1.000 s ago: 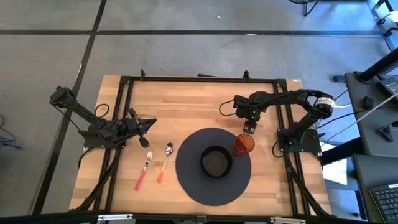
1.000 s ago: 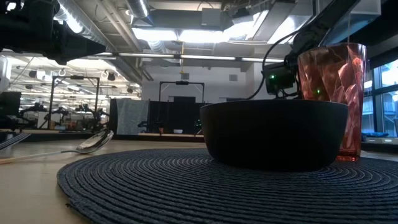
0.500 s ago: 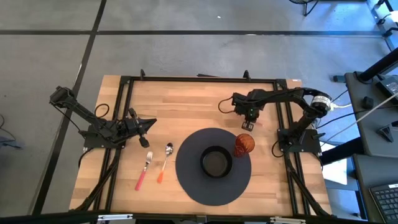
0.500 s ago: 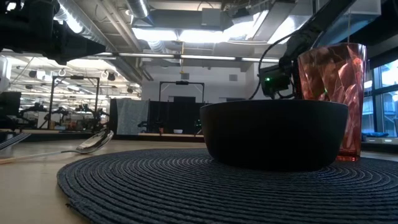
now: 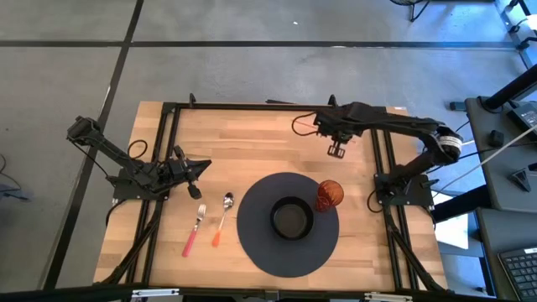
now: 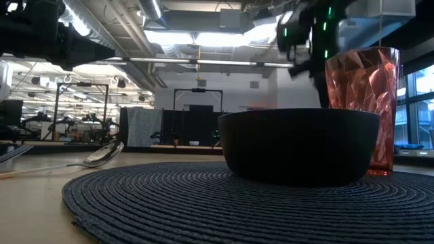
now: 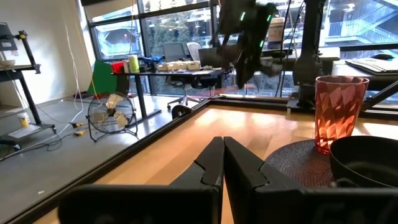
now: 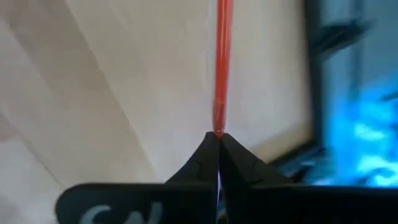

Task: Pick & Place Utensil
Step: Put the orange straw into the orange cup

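Note:
My right gripper (image 5: 336, 151) hangs high over the table's far right, shut on a thin red utensil handle (image 8: 221, 62). It also shows at the top of the low view (image 6: 306, 41). A fork with a pink handle (image 5: 194, 231) and a spoon with an orange handle (image 5: 222, 220) lie flat on the wood, left of the dark round placemat (image 5: 252, 243). A black bowl (image 5: 292, 218) and a red cup (image 5: 329, 195) stand on the mat. My left gripper (image 5: 200, 168) waits shut, pointing level, at the table's left. My right gripper pinches the red handle's end (image 8: 218, 127) between its two fingertips. The fingers come from above, slanting steeply down, and the handle runs crosswise to them, nearly level. The utensil sticks out to the left of the fingers, just above the bowl's rim in the low view.
The red cup stands just on the near side of my right gripper, at the mat's right edge. Black frame rails (image 5: 382, 159) run along the table's sides and far edge. Bare wood (image 5: 252, 143) lies between the two arms, on the far side of the mat.
My right gripper has shut on the red utensil beside the cup and gone up with it, drifting toward the table's far edge and tipping more steeply downward. The utensil has left the table and is held nearly level in the fingers.

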You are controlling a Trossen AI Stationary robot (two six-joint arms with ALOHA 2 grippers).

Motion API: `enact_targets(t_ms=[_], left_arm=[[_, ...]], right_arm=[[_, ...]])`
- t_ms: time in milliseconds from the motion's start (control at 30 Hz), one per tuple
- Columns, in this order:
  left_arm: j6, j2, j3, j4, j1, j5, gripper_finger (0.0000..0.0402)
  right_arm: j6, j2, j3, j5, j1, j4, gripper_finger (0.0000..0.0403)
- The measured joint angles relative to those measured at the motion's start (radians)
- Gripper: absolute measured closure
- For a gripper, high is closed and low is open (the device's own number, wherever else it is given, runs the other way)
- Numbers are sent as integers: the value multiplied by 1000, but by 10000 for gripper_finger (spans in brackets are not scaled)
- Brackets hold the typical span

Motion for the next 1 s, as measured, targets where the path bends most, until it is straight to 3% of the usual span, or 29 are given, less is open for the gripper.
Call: enact_targets(t_ms=[200, 367, 600, 800, 933, 1000], left_arm=[[0, 0, 0, 0, 0, 0, 398], [0, 0, 0, 0, 0, 0, 398], [-4, 0, 0, -9, 0, 0, 398], [-4, 0, 0, -14, 0, 0, 398], [-5, 0, 0, -16, 0, 0, 398], [-8, 0, 0, -18, 0, 0, 398]], right_arm=[[-57, -16, 186, 248, 189, -249, 402], [-94, -17, 258, 433, 371, -396, 402], [-259, -25, 262, 626, 560, -392, 403], [-384, -24, 262, 695, 674, -392, 403], [-528, -24, 262, 891, 775, -392, 403], [-558, -24, 269, 914, 817, -392, 403]])
